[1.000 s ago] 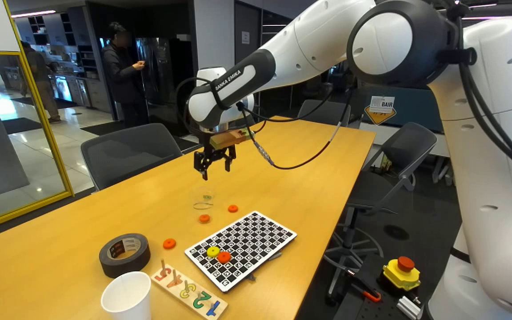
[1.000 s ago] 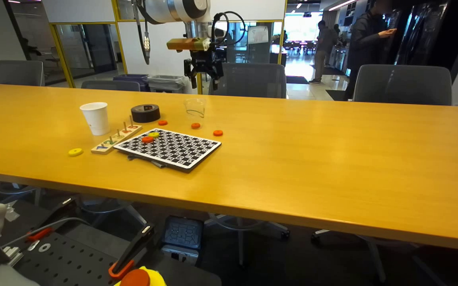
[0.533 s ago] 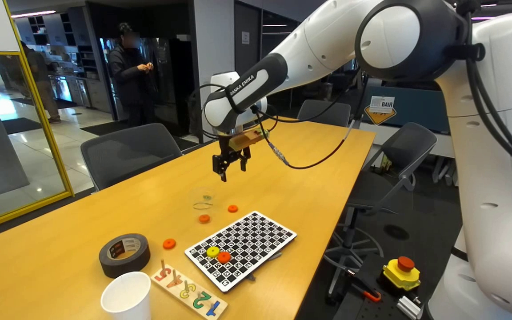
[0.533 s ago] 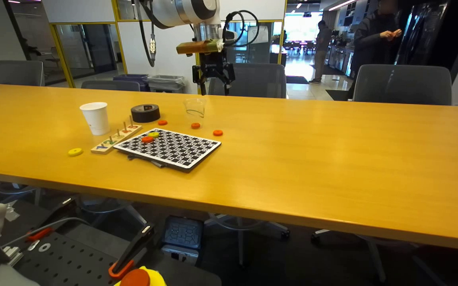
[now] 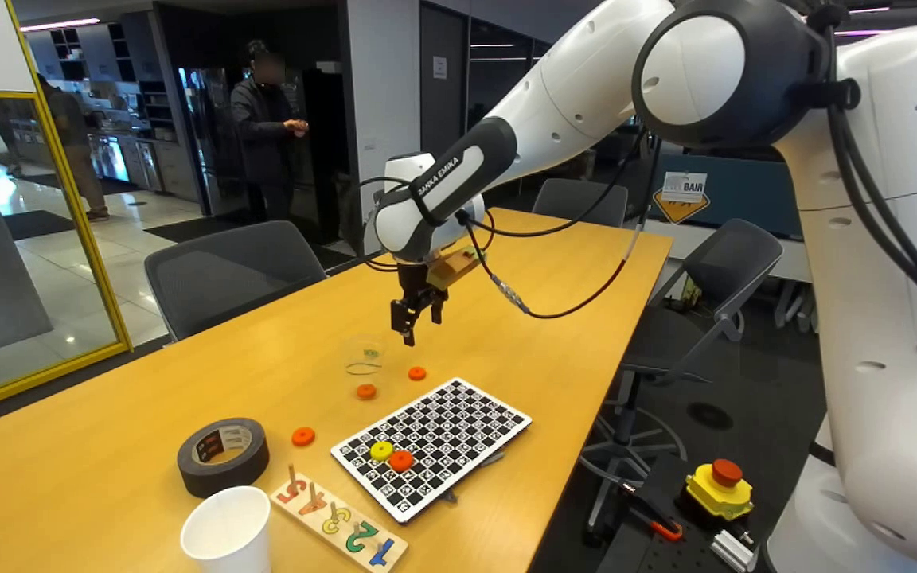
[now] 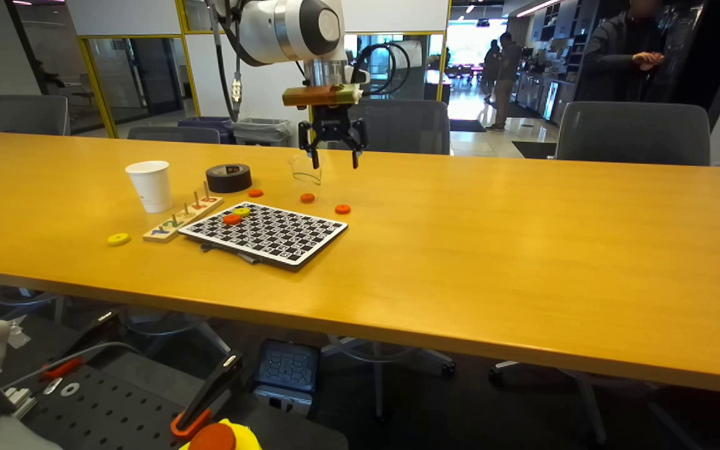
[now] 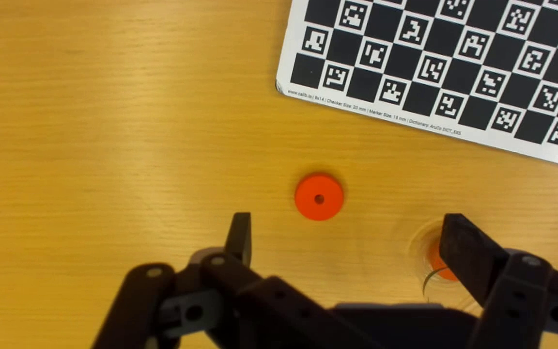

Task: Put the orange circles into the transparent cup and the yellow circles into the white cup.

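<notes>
My gripper (image 5: 423, 330) is open and empty above the table, pointing down. In the wrist view its spread fingers (image 7: 347, 217) stand either side of and above a loose orange circle (image 7: 319, 198). That orange circle shows in both exterior views (image 5: 417, 373) (image 6: 342, 209). The transparent cup (image 5: 363, 356) (image 6: 305, 172) has an orange circle (image 6: 307, 198) at its bottom; my right finger partly covers it in the wrist view. Other orange circles lie on the table (image 5: 303, 436) and checkerboard (image 5: 401, 461). Yellow circles are on the checkerboard (image 5: 381, 451) and table (image 6: 118, 239). The white cup (image 6: 150, 187) stands upright.
The checkerboard (image 5: 442, 434) lies near the loose orange circle. A black tape roll (image 5: 224, 458) and a wooden number board with upright pegs (image 5: 339, 521) are near the white cup. Chairs (image 6: 632, 131) stand along the far table edge.
My gripper has moved right and down in both exterior views, past the transparent cup and lower toward the loose orange circle. It stays open. The circles and cups have not moved.
</notes>
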Motion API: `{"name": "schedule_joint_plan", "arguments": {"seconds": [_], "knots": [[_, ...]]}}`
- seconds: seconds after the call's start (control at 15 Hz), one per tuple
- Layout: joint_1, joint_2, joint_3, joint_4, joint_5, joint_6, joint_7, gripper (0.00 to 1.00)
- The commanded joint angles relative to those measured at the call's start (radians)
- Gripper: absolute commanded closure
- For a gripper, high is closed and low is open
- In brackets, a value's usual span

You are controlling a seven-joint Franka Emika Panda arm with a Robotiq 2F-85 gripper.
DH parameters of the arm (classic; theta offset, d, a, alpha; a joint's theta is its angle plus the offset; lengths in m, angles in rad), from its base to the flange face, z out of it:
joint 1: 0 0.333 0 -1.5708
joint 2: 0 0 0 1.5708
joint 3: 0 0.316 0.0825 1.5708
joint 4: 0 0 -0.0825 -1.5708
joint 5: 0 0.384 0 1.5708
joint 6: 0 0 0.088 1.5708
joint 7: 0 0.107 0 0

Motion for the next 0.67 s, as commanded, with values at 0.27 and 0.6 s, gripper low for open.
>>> {"name": "schedule_joint_plan", "arguments": {"seconds": [0.27,0.6], "knots": [[-0.078,0.07,0.061,-0.022,0.009,0.159,-0.268,0.0],[-0.126,0.152,0.096,0.012,0.033,0.204,-0.337,0.0]]}}
